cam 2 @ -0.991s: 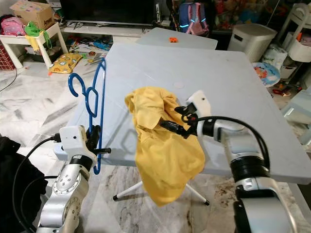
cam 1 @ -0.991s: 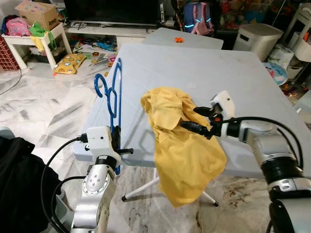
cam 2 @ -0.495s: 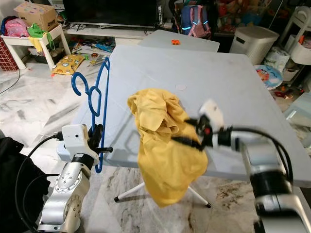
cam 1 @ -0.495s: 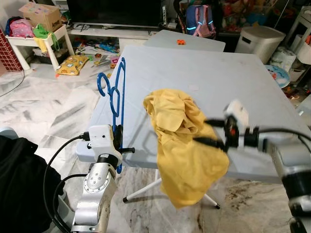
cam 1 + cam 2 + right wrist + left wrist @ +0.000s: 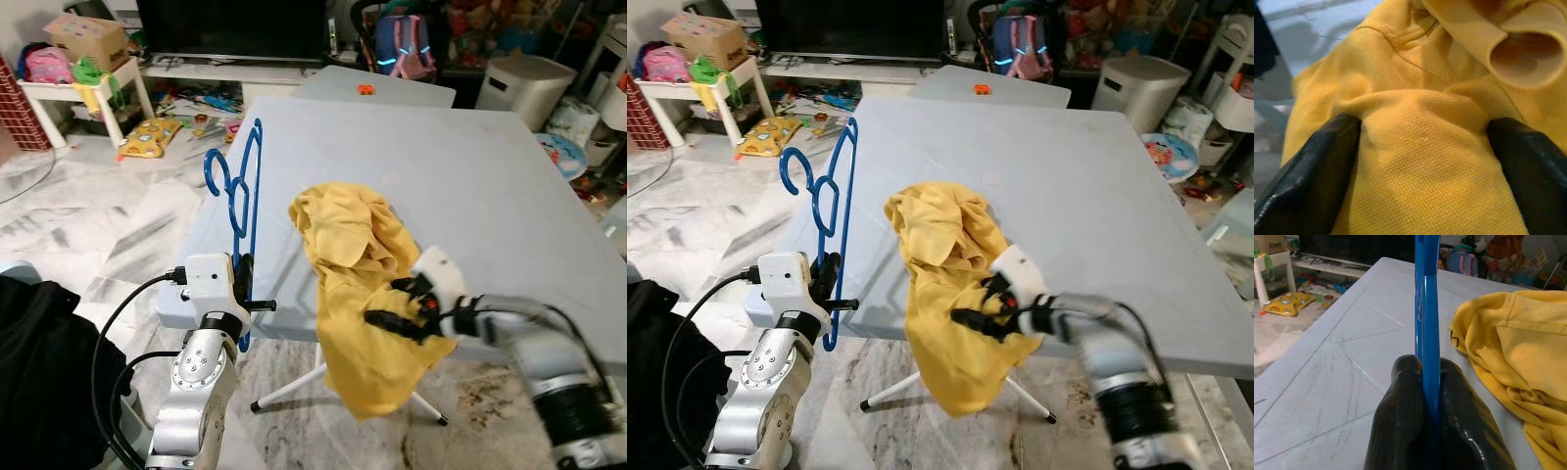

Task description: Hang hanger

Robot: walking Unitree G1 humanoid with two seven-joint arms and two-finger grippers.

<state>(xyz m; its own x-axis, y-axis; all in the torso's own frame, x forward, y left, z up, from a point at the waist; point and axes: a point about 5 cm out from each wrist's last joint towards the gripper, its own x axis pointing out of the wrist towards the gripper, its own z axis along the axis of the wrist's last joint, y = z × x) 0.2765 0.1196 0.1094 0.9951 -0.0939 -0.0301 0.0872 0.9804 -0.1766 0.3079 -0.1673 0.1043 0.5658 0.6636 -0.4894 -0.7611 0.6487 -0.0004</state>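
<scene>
The left gripper (image 5: 240, 284) is clamped on the lower bar of a blue hanger (image 5: 238, 186), held upright at the table's (image 5: 470, 166) near-left corner with its hook toward the floor side. The left wrist view shows what the head views cannot: both black fingers (image 5: 1400, 431) press flat against the blue bar, with the shirt (image 5: 1508, 347) lying just beside it on the tabletop.

The right gripper (image 5: 390, 311) sits at the front edge of the table, spread wide against the yellow shirt (image 5: 367, 294). In the right wrist view its 2 fingers (image 5: 1308, 171) stand apart with a ridge of fabric bunched between them, and the collar opening shows beyond; the head views blur this arm, so the contact reads only from the wrist. The shirt lies crumpled on the table near the front edge, and its lower part hangs off over the table's white legs (image 5: 294, 382).

Around this, a small orange thing (image 5: 365, 89) sits on a second table behind. A white bin (image 5: 519, 83) stands at the far right, a backpack (image 5: 402, 49) at the back, and a white bench (image 5: 73, 93) with a cardboard box (image 5: 88, 34) at the far left. Toys and a yellow cushion (image 5: 157, 132) litter the marble floor (image 5: 88, 225). A black cloth (image 5: 39, 382) lies beside the left arm.
</scene>
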